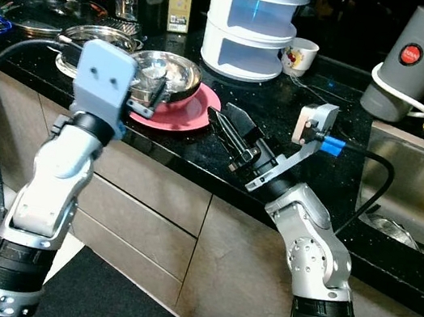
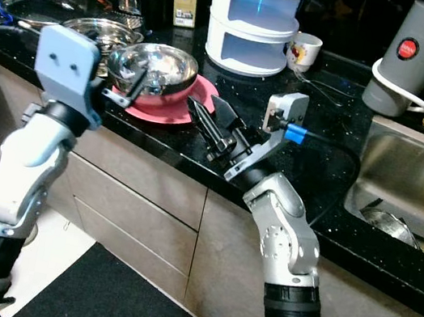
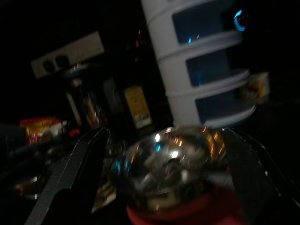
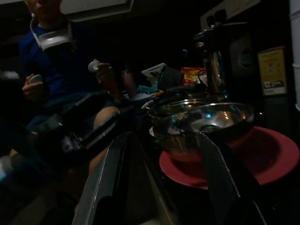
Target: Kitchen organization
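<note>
A steel bowl (image 1: 163,76) is sitting on a red plate (image 1: 190,110) near the front edge of the black counter (image 1: 297,141), and it is being approached from both sides. The left gripper (image 1: 141,105) is being held in the air short of the bowl, fingers parted and nothing grasped; the right gripper (image 2: 205,125) is being held just beside the plate, likewise spread and empty (a person (image 4: 51,61) with handheld controllers is showing in the right wrist view). For a clean lift, one finger is probably best slipped inside the rim and one outside, so the plate is not being dragged along. Room is tight: another steel dish (image 1: 94,37) is lying just to the left, a white tiered container (image 1: 248,21) is standing behind, and the counter edge is close in front.
</note>
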Robot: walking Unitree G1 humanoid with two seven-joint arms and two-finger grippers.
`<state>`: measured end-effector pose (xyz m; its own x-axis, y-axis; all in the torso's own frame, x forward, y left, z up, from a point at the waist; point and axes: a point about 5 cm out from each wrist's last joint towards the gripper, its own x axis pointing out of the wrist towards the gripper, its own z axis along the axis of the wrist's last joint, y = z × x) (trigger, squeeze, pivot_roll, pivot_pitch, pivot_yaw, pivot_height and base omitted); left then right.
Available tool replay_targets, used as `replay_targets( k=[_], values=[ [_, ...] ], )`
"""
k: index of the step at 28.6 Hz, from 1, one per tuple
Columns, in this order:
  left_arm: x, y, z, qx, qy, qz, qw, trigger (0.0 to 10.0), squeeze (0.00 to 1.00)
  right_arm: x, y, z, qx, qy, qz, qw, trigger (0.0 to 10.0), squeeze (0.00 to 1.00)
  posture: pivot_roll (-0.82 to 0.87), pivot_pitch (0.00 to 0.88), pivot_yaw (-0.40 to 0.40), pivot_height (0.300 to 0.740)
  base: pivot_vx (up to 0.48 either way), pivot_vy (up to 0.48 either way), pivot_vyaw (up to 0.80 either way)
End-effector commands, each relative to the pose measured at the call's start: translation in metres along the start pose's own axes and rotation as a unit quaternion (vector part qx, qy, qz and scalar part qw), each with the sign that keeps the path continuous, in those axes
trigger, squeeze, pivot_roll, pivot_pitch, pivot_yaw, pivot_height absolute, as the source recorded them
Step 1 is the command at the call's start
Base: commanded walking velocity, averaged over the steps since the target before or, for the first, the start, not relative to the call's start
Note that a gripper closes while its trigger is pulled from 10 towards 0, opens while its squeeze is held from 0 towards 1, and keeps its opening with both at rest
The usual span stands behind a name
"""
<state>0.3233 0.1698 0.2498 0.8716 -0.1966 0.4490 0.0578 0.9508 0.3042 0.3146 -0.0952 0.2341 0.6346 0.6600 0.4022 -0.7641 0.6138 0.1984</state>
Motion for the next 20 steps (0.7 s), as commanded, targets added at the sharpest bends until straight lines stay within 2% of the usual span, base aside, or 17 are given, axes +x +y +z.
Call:
replay_targets(
  k=[1,4,6,8,14,20],
  values=[
    [-0.001,0.003,-0.004,0.007,0.001,-0.003,1.0,10.0,0.0,-0.004,-0.001,0.002,-0.002,0.0,-0.006,1.0,10.0,0.0,0.03,0.045,-0.049,0.74,0.0,0.0,0.0],
    [0.0,0.004,-0.009,0.007,0.003,-0.005,1.0,10.0,0.0,-0.005,-0.002,0.002,-0.003,0.002,-0.008,1.0,10.0,0.0,0.03,0.046,-0.049,0.74,0.0,0.0,0.0],
    [0.005,0.007,-0.016,0.026,0.006,0.002,1.0,10.0,0.0,-0.008,-0.005,0.005,-0.007,0.0,-0.012,1.0,10.0,0.0,0.02,0.047,-0.046,0.74,0.0,0.0,0.0],
    [0.01,0.008,-0.016,0.027,-0.003,0.003,1.0,10.0,0.0,-0.011,-0.006,0.007,-0.009,-0.002,-0.014,1.0,10.0,0.0,0.01,0.047,-0.043,0.74,0.0,0.0,0.0],
    [0.021,-0.008,-0.012,0.008,-0.033,-0.037,0.999,10.0,0.0,-0.019,-0.002,0.009,-0.01,0.003,0.0,1.0,10.0,0.0,0.0,0.05,-0.034,0.74,0.0,0.0,0.0],
    [0.019,-0.018,-0.018,-0.014,-0.025,-0.072,0.997,10.0,0.0,-0.026,0.007,0.009,-0.008,0.015,0.038,0.999,10.0,0.0,-0.01,0.048,-0.027,0.74,0.0,0.0,0.0]
  ],
)
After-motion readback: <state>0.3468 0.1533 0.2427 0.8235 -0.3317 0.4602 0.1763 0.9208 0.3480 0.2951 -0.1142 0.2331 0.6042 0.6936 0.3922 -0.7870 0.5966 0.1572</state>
